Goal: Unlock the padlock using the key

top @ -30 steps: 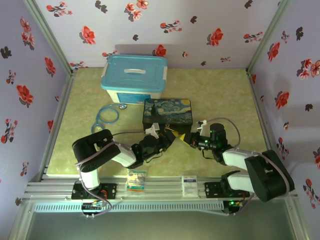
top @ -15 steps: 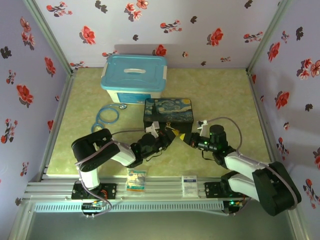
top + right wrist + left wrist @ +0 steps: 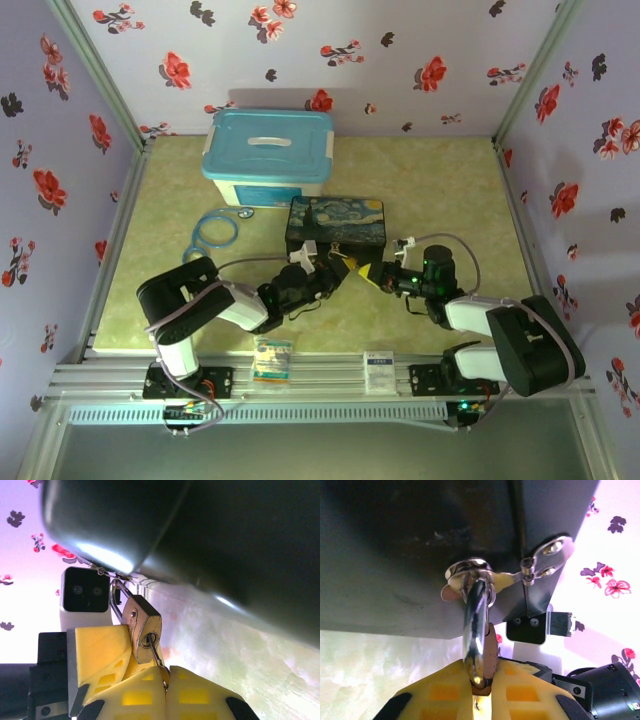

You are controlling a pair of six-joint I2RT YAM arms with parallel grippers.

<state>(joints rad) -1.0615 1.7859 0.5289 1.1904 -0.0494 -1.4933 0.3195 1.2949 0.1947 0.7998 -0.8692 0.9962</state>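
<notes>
Padlock hanging at near front edge of dark painted box; left gripper pinching padlock between yellow jaws; right gripper squeezing together on key, key blade sitting in padlock keyhole.

The top camera sits high above and behind the arm bases. It looks down and away over the whole bench, as far as the back wall. The left wrist camera rides just behind the left gripper, very near, and faces the dark near side of the box. The right wrist camera looks leftward along the right gripper, equally close. Both wrist views share the padlock at the box's near side. The top view takes in that spot from far off.
</notes>
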